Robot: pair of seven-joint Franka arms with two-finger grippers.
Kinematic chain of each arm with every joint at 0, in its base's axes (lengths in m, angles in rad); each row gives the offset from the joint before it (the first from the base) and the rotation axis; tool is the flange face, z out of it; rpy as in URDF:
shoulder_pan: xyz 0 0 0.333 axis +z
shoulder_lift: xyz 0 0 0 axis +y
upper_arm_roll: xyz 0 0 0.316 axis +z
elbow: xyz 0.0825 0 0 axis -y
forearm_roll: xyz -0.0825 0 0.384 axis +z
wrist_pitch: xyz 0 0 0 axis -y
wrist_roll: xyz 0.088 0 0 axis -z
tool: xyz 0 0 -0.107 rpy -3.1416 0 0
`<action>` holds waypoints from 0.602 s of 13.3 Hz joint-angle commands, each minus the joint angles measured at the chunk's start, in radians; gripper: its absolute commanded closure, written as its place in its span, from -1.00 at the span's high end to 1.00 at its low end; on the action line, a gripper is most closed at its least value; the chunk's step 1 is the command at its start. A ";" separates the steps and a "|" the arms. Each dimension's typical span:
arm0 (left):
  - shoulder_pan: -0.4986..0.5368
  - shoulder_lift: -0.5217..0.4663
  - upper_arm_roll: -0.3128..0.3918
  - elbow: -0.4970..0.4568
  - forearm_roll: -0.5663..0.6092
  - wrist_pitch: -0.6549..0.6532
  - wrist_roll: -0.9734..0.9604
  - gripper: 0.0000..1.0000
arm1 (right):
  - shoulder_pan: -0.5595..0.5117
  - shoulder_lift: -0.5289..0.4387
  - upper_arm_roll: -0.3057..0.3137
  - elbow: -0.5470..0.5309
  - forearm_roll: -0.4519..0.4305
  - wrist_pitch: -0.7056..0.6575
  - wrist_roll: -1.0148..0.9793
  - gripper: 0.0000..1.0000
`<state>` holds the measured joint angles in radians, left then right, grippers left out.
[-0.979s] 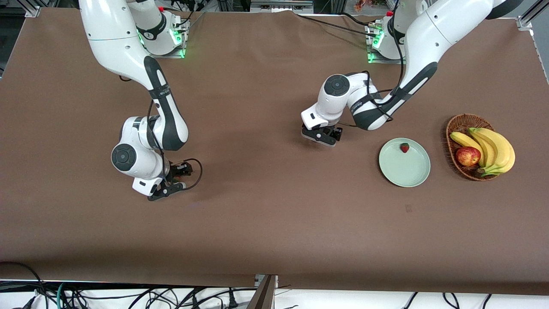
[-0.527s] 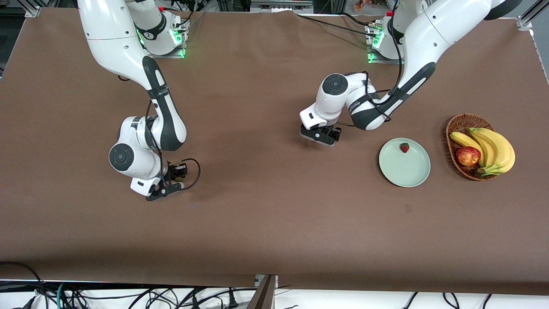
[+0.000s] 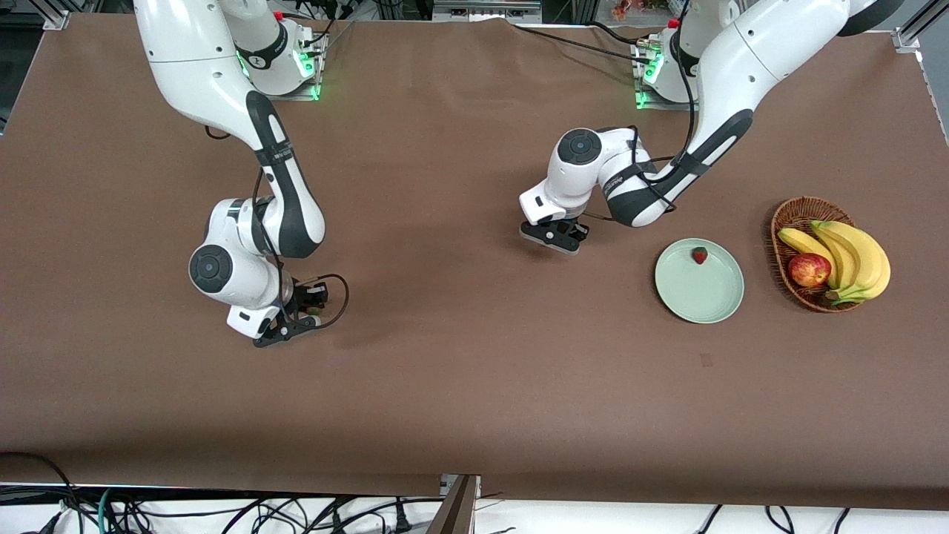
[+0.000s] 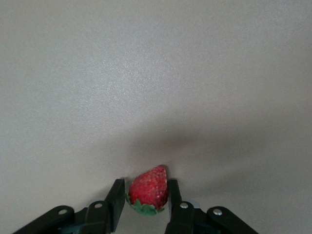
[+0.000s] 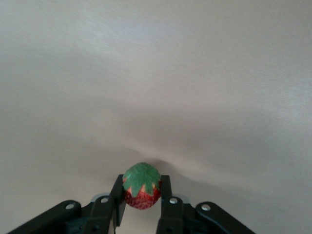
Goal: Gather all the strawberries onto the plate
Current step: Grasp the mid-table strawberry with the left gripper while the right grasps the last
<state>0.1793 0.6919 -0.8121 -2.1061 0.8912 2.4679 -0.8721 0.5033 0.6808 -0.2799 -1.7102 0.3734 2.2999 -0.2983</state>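
Observation:
One strawberry (image 3: 700,255) lies in the pale green plate (image 3: 712,297), near the rim. My left gripper (image 3: 552,237) is down at the table's middle, beside the plate toward the right arm's end. In the left wrist view its fingers (image 4: 117,195) are closing on a second strawberry (image 4: 148,187), tip pointing away. My right gripper (image 3: 293,326) sits low at the right arm's end of the table. It is shut on a third strawberry (image 5: 141,191), green cap facing the wrist camera. Both these berries are hidden under the hands in the front view.
A brown wicker basket (image 3: 787,215) stands beside the plate at the left arm's end, holding bananas (image 3: 852,256) and a red apple (image 3: 809,269). Cables hang along the table's front edge. Brown cloth covers the table.
The right gripper closed on its strawberry first and then the left gripper's fingers came in on theirs. Both hands shifted only slightly.

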 commanded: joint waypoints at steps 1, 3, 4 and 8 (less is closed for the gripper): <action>-0.009 0.006 0.002 0.018 0.031 -0.001 -0.030 -0.49 | 0.047 -0.039 0.002 0.018 0.016 -0.065 0.106 -0.77; 0.011 -0.008 -0.006 0.023 0.025 -0.006 -0.015 -0.50 | 0.092 -0.049 0.002 0.034 0.016 -0.080 0.200 -0.77; 0.018 -0.021 -0.007 0.024 0.022 -0.007 -0.012 -0.50 | 0.113 -0.052 0.002 0.035 0.016 -0.082 0.237 -0.76; 0.078 -0.020 -0.048 0.024 0.017 -0.015 0.089 -0.73 | 0.210 -0.050 0.002 0.066 0.016 -0.082 0.431 -0.76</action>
<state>0.2244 0.6886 -0.8380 -2.0758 0.8912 2.4669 -0.8413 0.6730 0.6419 -0.2736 -1.6563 0.3761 2.2377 0.0496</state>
